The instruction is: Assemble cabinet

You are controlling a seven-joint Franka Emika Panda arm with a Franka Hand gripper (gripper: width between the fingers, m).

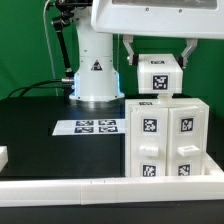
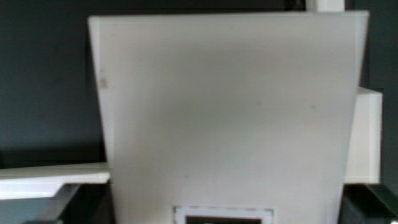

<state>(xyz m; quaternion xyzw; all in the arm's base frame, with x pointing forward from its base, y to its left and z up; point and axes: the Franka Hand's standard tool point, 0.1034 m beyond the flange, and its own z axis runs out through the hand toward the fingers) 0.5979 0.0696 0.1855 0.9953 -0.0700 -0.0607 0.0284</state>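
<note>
Green backdrop behind the bench; matte black table fills most of the exterior view, with a white rail along its near edge.
White arm stands on its base at the back of the table, middle of the view; its upper body crosses the top of the picture.
Cabinet stands upright on the table at the exterior view's right, just behind the rail; two drawers face the camera, each with two tags.
Marker board lies flat between the arm's base and the cabinet, just beside the cabinet.
Block, white with two tags, sits at the cabinet's top; contact underneath not resolvable.
Gripper hangs over the block with its jaws set wide, one dark finger on each side of it; cannot tell whether the pads press it or stand clear.
Wrist view: one plain white face fills nearly all the picture, dark table around it.
Small white piece on the table at the exterior view's left edge, well apart from the cabinet.
</note>
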